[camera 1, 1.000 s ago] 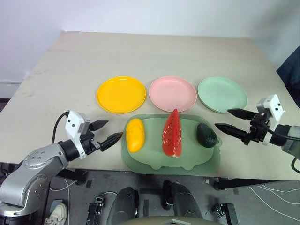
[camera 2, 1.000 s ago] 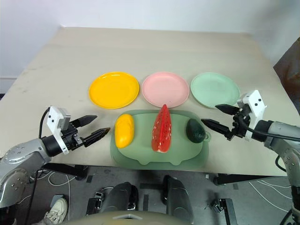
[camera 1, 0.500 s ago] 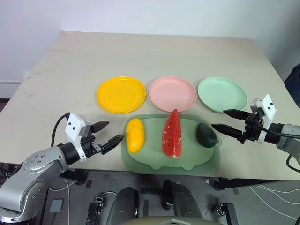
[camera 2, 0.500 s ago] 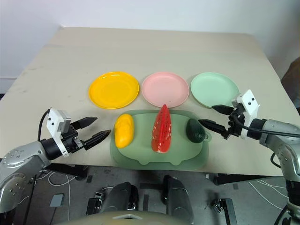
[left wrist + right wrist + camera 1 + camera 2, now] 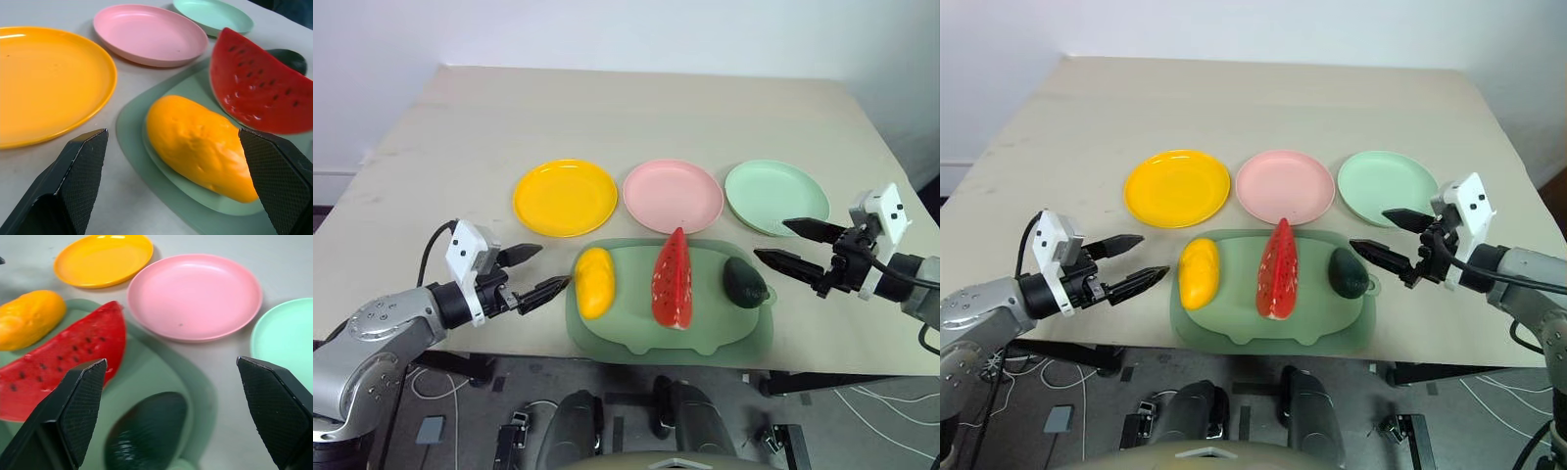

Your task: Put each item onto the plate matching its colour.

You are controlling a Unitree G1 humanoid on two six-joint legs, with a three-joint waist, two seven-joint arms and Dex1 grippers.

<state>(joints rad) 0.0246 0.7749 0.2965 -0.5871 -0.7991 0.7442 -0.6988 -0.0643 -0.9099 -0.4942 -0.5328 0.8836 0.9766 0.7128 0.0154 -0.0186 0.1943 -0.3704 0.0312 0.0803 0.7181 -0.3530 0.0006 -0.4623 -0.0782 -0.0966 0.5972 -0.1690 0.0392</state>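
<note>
3 plates, yellow [image 5: 566,197], pink [image 5: 673,195], mint [image 5: 776,196], look smooth glossy plastic; mango [image 5: 200,147] dimpled, slightly shiny; fingertips [image 5: 80,181] black, finely textured; table [image 5: 607,117] matt.

From the left claw [image 5: 171,181], the dark green avocado-like lump [image 5: 292,58] sits mostly hidden behind the red watermelon wedge with black seeds [image 5: 259,90]. Pale mint green round plastic plate [image 5: 289,343] beyond the right claw [image 5: 173,404] gets cut off at the frame edge.

You have both arms raised and bent inward at the near sides, the left gripper [image 5: 530,271] with its two black fingers spread wide and pointing right, empty, and the right gripper [image 5: 793,245] likewise spread wide, pointing left, holding nothing.
</note>
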